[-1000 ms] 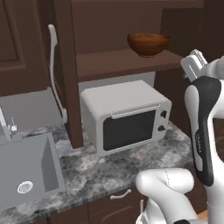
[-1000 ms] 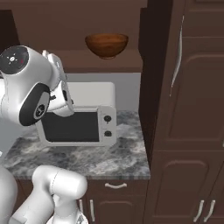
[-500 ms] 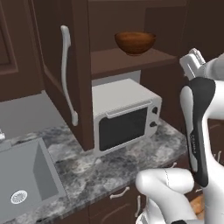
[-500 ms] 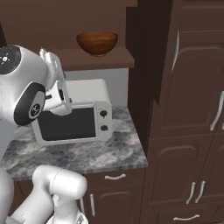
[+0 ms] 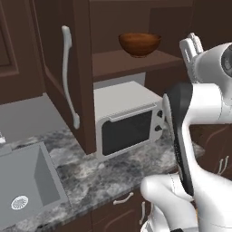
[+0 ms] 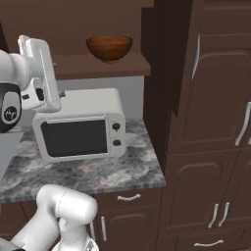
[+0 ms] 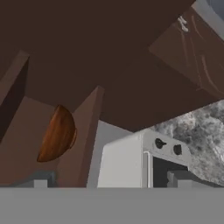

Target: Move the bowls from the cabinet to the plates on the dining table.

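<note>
A glossy reddish-brown bowl [image 5: 139, 44] stands upright on the shelf of the open cabinet [image 5: 118, 63], also seen from the right side as the bowl [image 6: 109, 47]. My gripper [image 5: 194, 43] is raised at about shelf height, right of the bowl and well short of it. In the hand view the picture is rolled, so the bowl [image 7: 57, 133] appears on its side at the left, and the gripper [image 7: 109, 180] has its fingertips [image 7: 41, 181] wide apart, open, with nothing between them. The plates and the dining table are out of view.
A white microwave [image 5: 127, 120] sits on the grey marble counter [image 5: 99, 181] directly under the shelf. The cabinet's open door with its long silver handle [image 5: 68, 77] juts out at the left. A sink [image 5: 22, 195] lies far left. Tall dark cabinets [image 6: 211, 122] stand to the right.
The whole picture shifted as the base drove over the first half second, then nearly settled. My hand has risen a little towards shelf height. The jaws stayed open.
</note>
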### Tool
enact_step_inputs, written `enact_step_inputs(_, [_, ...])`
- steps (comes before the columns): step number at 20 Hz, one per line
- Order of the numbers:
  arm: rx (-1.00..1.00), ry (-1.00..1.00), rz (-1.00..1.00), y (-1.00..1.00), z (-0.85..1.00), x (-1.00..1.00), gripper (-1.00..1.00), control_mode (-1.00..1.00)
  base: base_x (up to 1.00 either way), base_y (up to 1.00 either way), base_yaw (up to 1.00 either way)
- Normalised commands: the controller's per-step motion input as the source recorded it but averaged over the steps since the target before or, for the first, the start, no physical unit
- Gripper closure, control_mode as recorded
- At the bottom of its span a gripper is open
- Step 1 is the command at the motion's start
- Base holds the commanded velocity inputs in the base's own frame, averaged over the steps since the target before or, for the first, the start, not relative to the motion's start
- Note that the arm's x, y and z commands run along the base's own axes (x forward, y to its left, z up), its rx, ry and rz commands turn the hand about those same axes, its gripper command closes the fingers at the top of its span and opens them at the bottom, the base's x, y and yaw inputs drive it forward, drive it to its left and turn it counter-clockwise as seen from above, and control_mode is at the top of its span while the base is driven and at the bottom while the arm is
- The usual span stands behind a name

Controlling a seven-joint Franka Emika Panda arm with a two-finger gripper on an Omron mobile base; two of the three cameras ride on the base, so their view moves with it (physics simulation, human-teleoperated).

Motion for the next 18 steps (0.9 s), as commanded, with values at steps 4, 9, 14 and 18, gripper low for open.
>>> enact_step_inputs(4, [0.03, -0.14, -0.15, 0.24, 0.33, 0.25, -1.00, -1.00, 0.00, 0.00, 0.00])
enact_step_inputs(9, [0.07, -0.10, -0.11, 0.18, 0.21, 0.25, -1.00, -1.00, 0.00, 0.00, 0.00])
enact_step_inputs(14, [0.17, 0.00, -0.05, 0.00, 0.08, 0.34, -1.00, -1.00, 0.00, 0.00, 0.00])
enact_step_inputs(18, [0.20, 0.01, 0.00, 0.00, 0.07, 0.41, -1.00, -1.00, 0.00, 0.00, 0.00])
